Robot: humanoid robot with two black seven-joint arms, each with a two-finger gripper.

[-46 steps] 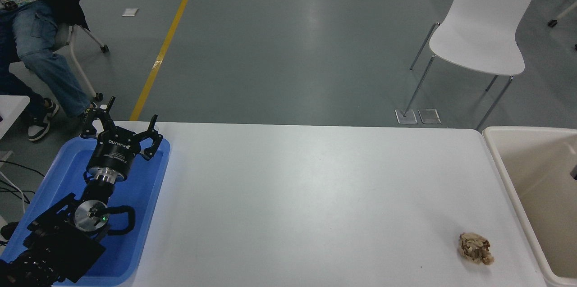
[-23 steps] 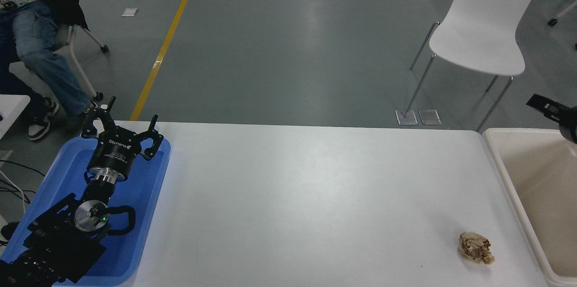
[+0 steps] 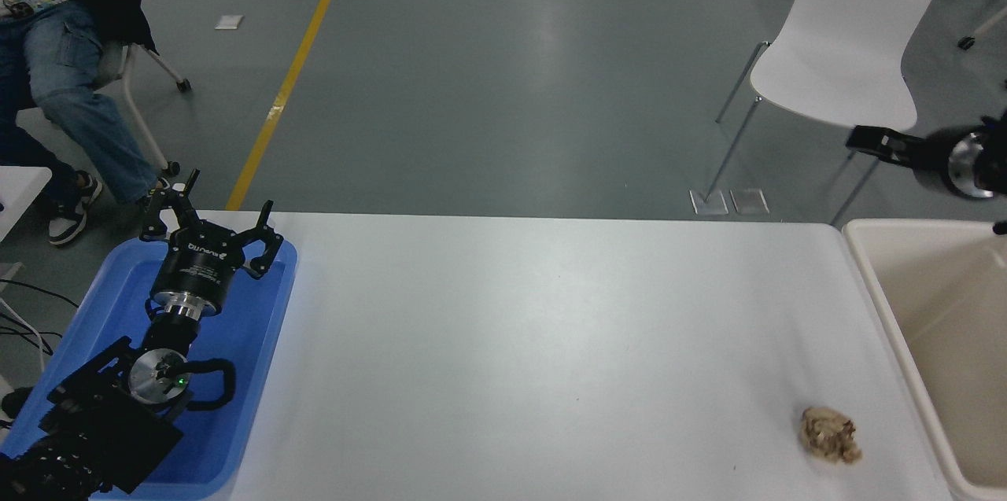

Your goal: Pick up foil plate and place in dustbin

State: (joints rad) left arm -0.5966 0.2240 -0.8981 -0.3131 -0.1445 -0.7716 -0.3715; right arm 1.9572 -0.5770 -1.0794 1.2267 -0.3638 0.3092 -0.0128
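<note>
No foil plate shows anywhere in the head view. The dustbin (image 3: 922, 226), a large cream bin, stands against the table's right end and is cut off by the picture's edge. My right gripper (image 3: 875, 145) reaches in from the right edge, in the air above the dustbin's far corner and past the table's far edge; nothing is seen in it. Over at the lower left my left gripper (image 3: 219, 208) is parked above the blue tray, open and empty.
A small tan paper wad (image 3: 828, 434) lies on the white table (image 3: 551, 344) near the front right, close to the bin. The blue tray (image 3: 248, 375) fills the left end. A white chair (image 3: 850, 53) and a seated person (image 3: 63, 68) are beyond the table.
My right arm has come into view from the right edge, moving left and upward above the bin's far corner. The left arm has stayed put.
</note>
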